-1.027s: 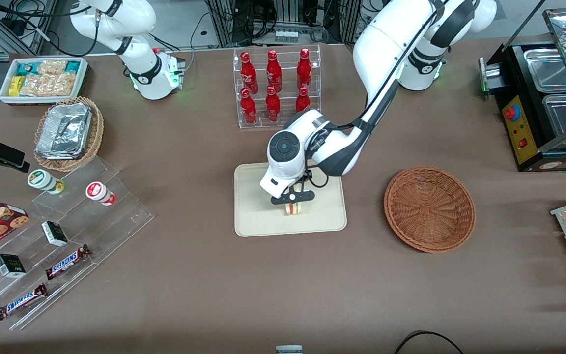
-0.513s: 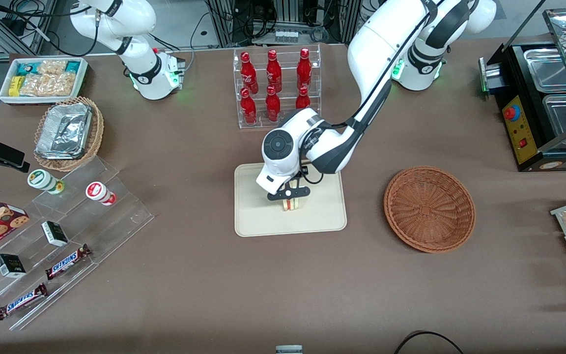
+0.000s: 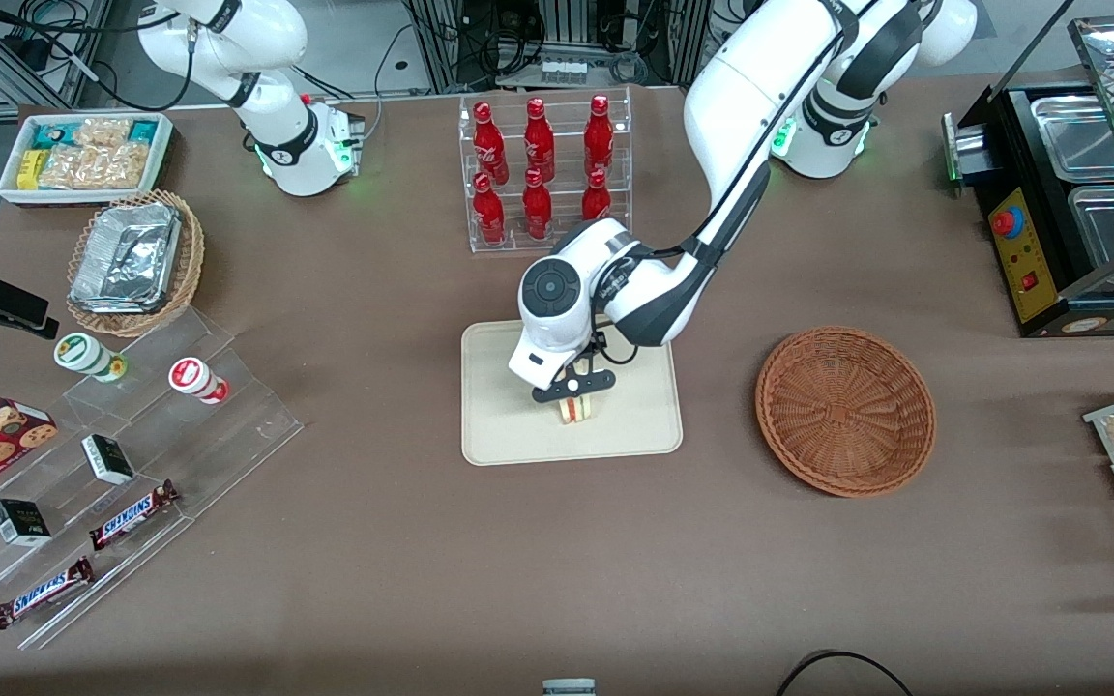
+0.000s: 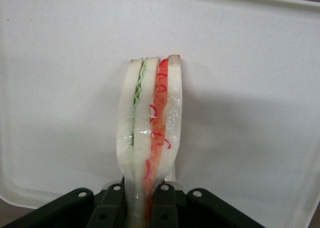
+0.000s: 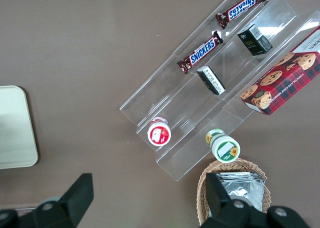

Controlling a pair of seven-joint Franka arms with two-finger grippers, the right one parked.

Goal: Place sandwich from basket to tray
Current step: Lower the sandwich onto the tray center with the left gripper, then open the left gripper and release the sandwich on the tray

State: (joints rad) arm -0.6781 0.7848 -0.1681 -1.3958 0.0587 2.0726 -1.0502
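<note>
Not much readable from where I'm sitting tbh. My gripper (image 3: 572,387) is over the tray (image 3: 499,425), pinching the sandwich (image 3: 575,409), and none of those carry any text. The only legible brand is SNICKERS, printed on the two chocolate bars (image 5: 201,52) on the clear acrylic steps (image 5: 200,103). The cookie box (image 5: 282,78) shows pictures only.

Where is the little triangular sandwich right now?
The triangular sandwich stands over the cream rectangular tray, pinched in the left gripper, nearer the camera than the red bottles.
</note>
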